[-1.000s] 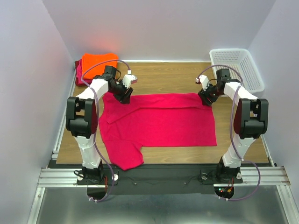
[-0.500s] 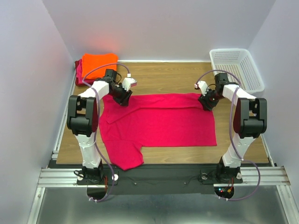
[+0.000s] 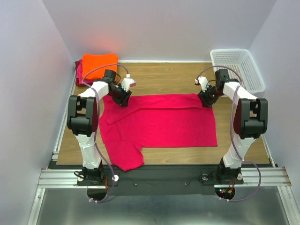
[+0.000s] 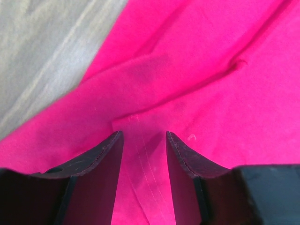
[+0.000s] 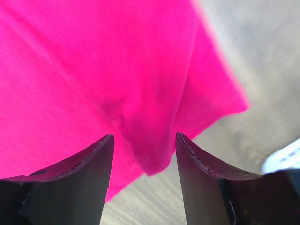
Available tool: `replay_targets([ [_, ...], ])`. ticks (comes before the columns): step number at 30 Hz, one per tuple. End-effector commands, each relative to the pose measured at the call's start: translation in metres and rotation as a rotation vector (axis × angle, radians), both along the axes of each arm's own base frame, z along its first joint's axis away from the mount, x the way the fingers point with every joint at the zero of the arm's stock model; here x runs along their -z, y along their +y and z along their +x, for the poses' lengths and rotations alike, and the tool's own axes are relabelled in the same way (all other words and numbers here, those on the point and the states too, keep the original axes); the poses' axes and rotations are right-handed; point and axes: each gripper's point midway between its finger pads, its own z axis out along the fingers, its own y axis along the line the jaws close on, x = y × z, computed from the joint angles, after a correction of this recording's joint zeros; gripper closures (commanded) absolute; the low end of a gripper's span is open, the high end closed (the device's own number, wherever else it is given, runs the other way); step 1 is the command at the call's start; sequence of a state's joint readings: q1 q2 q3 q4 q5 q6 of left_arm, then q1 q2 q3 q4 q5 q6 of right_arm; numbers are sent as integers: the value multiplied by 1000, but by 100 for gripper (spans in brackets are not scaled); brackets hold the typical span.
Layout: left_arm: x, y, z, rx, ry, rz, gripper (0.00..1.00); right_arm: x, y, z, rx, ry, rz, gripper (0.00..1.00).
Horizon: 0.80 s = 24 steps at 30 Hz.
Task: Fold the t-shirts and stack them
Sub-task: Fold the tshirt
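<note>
Both arms are still at the far corners of the magenta t-shirt (image 3: 159, 124), flat mid-table (image 3: 164, 75); left gripper (image 3: 122, 98) and right gripper (image 3: 206, 99) straddle cloth, jaws apart, nothing pinched, fold-grasp likely next.

Mostly hidden — darker red shirt (image 3: 79, 75) under orange shirt (image 3: 99, 63)
</note>
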<state>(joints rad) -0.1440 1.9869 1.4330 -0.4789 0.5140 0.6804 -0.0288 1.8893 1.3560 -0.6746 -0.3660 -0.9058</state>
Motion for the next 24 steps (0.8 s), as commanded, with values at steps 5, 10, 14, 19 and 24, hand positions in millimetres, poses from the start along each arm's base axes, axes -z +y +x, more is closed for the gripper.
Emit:
replay_targets([
  [5, -54, 40, -42, -3, 9, -80, 50, -77, 144, 31, -110, -72, 299, 45],
  [10, -46, 81, -75, -72, 58, -55, 51, -86, 248, 44, -164, -58, 433, 49],
  [14, -34, 86, -104, -81, 105, -66, 51, -95, 315, 49, -180, -21, 531, 51],
  [19, -21, 83, -116, -88, 140, -86, 51, -88, 380, 41, -239, -2, 567, 52],
  [24, -14, 83, -115, -112, 142, -89, 53, -70, 412, 44, -255, -14, 569, 52],
])
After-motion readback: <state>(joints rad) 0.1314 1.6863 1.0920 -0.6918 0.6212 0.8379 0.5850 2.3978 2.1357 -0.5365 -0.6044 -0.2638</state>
